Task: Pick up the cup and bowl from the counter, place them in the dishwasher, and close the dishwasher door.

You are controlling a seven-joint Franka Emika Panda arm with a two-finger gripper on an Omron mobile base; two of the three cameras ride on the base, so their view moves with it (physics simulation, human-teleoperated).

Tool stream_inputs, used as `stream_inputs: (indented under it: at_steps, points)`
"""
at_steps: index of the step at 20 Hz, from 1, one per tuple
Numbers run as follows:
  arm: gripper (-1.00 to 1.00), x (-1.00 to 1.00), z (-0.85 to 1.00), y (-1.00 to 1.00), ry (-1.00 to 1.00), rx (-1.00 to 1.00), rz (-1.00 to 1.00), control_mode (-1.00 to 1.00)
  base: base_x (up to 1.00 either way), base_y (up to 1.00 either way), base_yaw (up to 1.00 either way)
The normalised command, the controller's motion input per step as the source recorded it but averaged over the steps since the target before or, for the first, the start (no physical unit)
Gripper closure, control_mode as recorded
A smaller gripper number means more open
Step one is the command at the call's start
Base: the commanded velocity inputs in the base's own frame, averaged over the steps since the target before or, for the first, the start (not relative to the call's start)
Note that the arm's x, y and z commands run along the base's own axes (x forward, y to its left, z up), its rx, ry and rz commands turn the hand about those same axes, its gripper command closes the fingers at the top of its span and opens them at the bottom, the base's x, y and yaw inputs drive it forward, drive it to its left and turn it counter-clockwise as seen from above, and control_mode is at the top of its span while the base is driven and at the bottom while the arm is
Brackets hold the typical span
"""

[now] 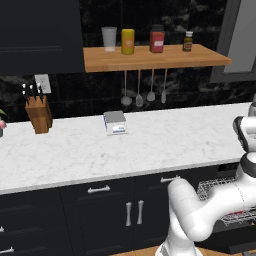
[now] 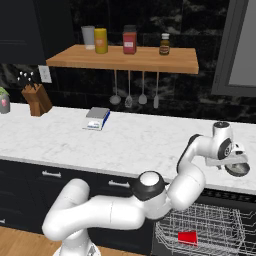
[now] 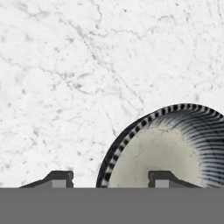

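I see the cup [image 2: 188, 238] already lying in the dishwasher [image 2: 200, 227] rack, nearest me, door still down. Beyond it, on the right of the counter [image 2: 125, 140], my gripper [image 3: 109, 178] straddles the bowl [image 3: 175, 148] rim, one finger inside, one outside, not visibly clamped. Bowl and door remain.

White marble counter [image 1: 150, 145] with grey veins, over dark cabinets. Landmark: small grey scale [image 1: 115, 122], mid-counter, toward back wall. Knife block [image 1: 39, 114] well left of scale, also near wall. Pink-flowered pot [image 2: 4, 102] at far left edge, beyond block. Striped bowl [image 3: 175, 146], black-and-white rim, pale inside, far right of scale, near counter's front edge. Wooden shelf [image 1: 150, 59] above scale: grey tumbler [image 1: 109, 38], yellow jar [image 1: 128, 41], red jar [image 1: 157, 39], small brown bottle [image 1: 188, 42].
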Motion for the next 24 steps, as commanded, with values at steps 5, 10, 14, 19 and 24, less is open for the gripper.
stream_inputs:
  at_steps: [5, 10, 14, 19, 24]
  points:
    - [1.00, 0.00, 0.00, 0.00, 0.01, 0.00, 0.00, -1.00, 0.00, 0.00, 0.00]
    - [1.00, -0.76, 0.00, 0.13, 0.00, -0.01, 0.01, -1.00, 0.00, 0.00, 0.00]
    - [1.00, -1.00, 0.00, 0.18, -0.05, -0.01, 0.23, -1.00, 0.00, 0.00, 0.00]
    - [1.00, -1.00, 0.00, 0.27, -0.04, 0.00, 0.28, -1.00, 0.00, 0.00, 0.00]
    - [1.00, -1.00, -0.04, 0.18, 0.01, 0.09, 0.22, -1.00, 0.00, 0.00, 0.00]
